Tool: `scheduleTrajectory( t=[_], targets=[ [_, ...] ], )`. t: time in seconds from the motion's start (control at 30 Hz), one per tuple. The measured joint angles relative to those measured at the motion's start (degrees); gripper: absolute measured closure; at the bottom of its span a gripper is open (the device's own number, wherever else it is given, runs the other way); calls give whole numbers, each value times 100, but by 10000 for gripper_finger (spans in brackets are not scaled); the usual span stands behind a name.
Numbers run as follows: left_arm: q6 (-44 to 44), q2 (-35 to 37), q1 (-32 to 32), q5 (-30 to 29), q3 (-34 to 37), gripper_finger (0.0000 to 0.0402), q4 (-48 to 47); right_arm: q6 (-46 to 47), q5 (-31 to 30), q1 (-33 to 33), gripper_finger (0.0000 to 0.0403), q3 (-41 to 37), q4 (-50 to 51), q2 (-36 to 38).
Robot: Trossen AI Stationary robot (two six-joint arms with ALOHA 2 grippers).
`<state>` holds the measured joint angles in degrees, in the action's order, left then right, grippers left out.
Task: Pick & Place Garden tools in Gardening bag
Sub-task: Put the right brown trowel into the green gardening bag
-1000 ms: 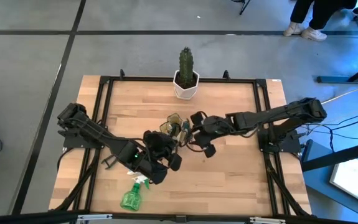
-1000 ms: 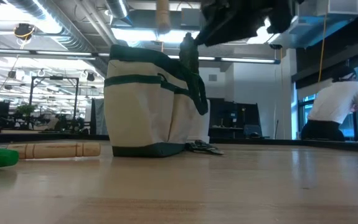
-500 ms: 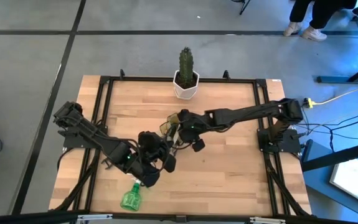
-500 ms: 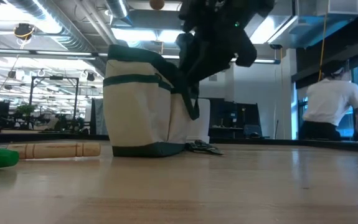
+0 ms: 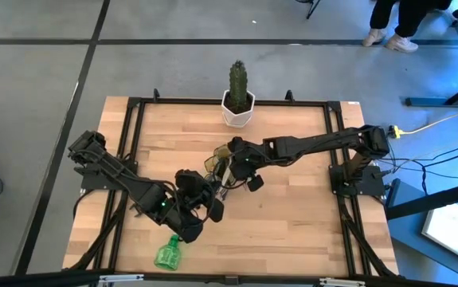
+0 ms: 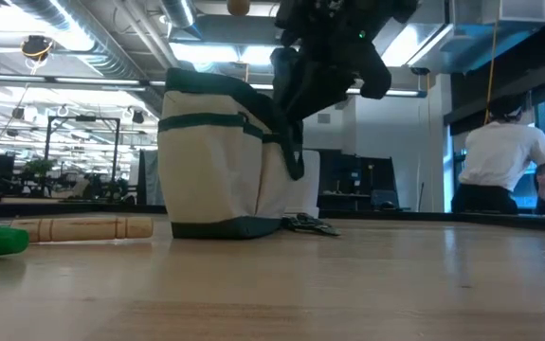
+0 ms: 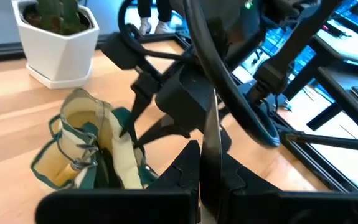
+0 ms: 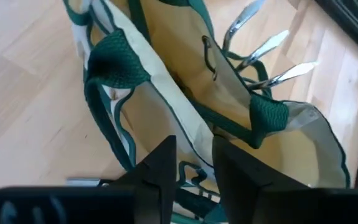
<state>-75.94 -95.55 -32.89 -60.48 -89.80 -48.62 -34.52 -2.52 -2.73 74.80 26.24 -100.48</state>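
The tan gardening bag [image 5: 219, 162] with dark green trim stands upright on its base at the table's middle; it also shows in the low view [image 6: 220, 161]. A silver fork's tines [image 8: 266, 56] stick up out of it. My right gripper [image 5: 236, 163] is at the bag's rim, closing on it. My left gripper [image 5: 209, 199], just near-left of the bag, is shut on a thin silver metal tool [image 7: 211, 137]. A rounded wooden end [image 6: 239, 7] shows above the bag. A green spray bottle [image 5: 167, 253] lies near the near edge. My left gripper pinches the silver metal part [image 7: 211, 180] of the tool between its two fingers. The metal sticks out forward past the fingertips, clear of the table. The rest of the tool is hidden behind the fingers. My right gripper comes slanting down from the table's right and has the bag's tan rim with green trim [image 8: 191, 177] between its fingers [image 8: 160, 168]. One layer or several, I cannot tell. The bag stands on the table with its mouth open.
A green cactus in a white pot [image 5: 238, 100] stands at the far edge. A wooden-handled tool [image 6: 82, 227] lies on the table left of the bag, and a small dark flat thing [image 6: 310, 224] lies at the bag's foot. People are in the room beyond the table.
My right gripper has gone toward the table's left, down to the bag's rim, and has then kept still. My left gripper has shifted slightly toward the near-left. The wooden end above the bag has gone up in the low view.
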Motion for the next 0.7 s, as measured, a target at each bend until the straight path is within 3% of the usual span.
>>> scheduleTrajectory(
  t=[0.5,0.7],
  targets=[
    [23,-39,267,186,2,400,-294,133,-205,88,356,-1,-214,-29],
    [-70,-38,267,150,2,400,-422,993,-214,294,397,-1,221,-29]
  ],
)
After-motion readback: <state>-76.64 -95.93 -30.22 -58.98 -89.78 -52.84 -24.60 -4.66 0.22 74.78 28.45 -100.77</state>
